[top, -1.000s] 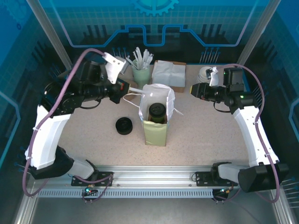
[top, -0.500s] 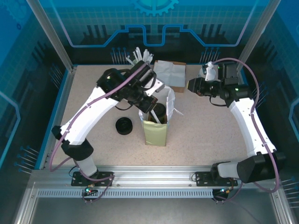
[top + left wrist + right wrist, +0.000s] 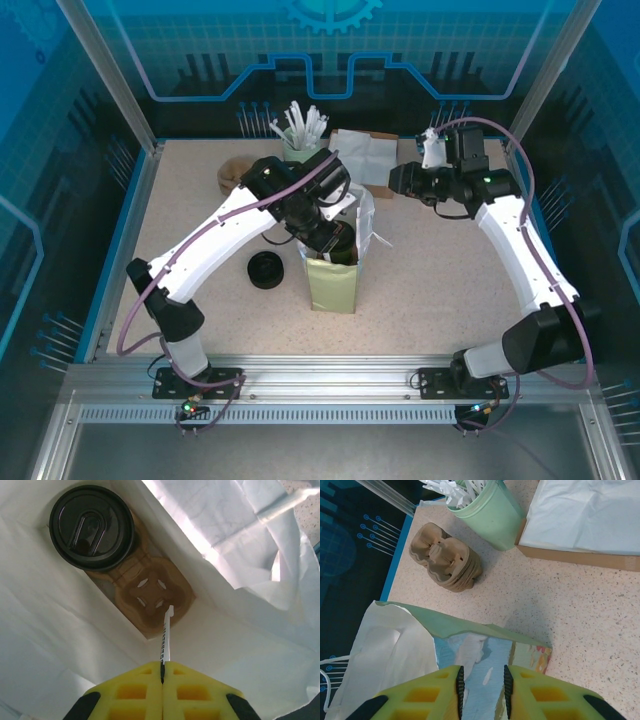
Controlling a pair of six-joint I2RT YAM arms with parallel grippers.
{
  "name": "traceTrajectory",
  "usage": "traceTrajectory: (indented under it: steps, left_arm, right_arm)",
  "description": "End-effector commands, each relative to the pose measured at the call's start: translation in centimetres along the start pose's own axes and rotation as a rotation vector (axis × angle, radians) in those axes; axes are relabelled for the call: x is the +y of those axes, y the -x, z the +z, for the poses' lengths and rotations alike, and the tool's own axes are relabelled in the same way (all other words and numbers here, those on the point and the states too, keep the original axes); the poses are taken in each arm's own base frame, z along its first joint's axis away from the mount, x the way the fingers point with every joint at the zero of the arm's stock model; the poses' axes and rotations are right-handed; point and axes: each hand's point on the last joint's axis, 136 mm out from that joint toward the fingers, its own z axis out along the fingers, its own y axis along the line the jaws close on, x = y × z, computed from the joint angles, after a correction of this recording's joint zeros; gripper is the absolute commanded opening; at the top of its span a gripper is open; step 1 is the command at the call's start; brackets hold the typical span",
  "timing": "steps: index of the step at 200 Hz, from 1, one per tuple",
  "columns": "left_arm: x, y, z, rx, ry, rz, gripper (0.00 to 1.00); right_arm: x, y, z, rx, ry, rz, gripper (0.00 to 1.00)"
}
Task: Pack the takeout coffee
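A paper takeout bag [image 3: 331, 285] stands open in the middle of the table. Inside it, a coffee cup with a black lid [image 3: 91, 527] sits in a brown cardboard carrier [image 3: 150, 594]. My left gripper [image 3: 162, 664] reaches down into the bag's mouth [image 3: 337, 238] and is shut on a thin white wrapped straw [image 3: 166, 635], whose tip hangs over the carrier's free pocket. My right gripper [image 3: 481, 675] hovers open beside the bag's far right side [image 3: 393, 180], with the bag's printed wall [image 3: 480, 655] seen between its fingers.
A green cup of wrapped straws [image 3: 301, 140] and a box of white napkins [image 3: 366, 160] stand at the back. Spare carriers [image 3: 447, 557] are stacked left of the cup. A loose black lid [image 3: 266, 269] lies left of the bag.
My left arm swung from the straw cup over to the bag and lowered the straw into it. My right arm moved left toward the bag.
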Motion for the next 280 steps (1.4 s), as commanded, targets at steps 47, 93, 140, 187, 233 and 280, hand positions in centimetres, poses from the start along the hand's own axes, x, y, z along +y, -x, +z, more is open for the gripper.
traceTrajectory:
  steps: [47,93,140,187,233,280]
  left_arm:
    - [-0.4,1.6,-5.6,-0.231,-0.013,-0.033,0.58]
    - [1.0,1.5,-8.9,-0.376,0.047,-0.079,0.66]
    - [2.5,0.2,-10.6,-0.479,0.044,-0.16,0.72]
    - [5.1,-1.3,-12.4,-0.62,0.1,-0.288,0.76]
    - [6.1,-3.5,-13.9,-0.719,0.096,-0.339,0.8]
    - [6.6,-5.0,-12.8,-0.688,0.106,-0.364,0.8]
  right_arm:
    - [1.1,2.7,1.4,-0.073,-0.06,-0.043,0.32]
    - [-1.4,5.1,3.8,-0.147,-0.224,-0.051,0.39]
    - [-3.0,7.0,8.0,-0.152,-0.292,-0.062,0.43]
    - [-4.2,7.9,13.2,-0.101,-0.325,-0.093,0.44]
    - [-6.3,8.1,18.3,-0.063,-0.354,-0.14,0.43]
    - [-9.8,8.0,23.0,0.0,-0.45,-0.136,0.46]
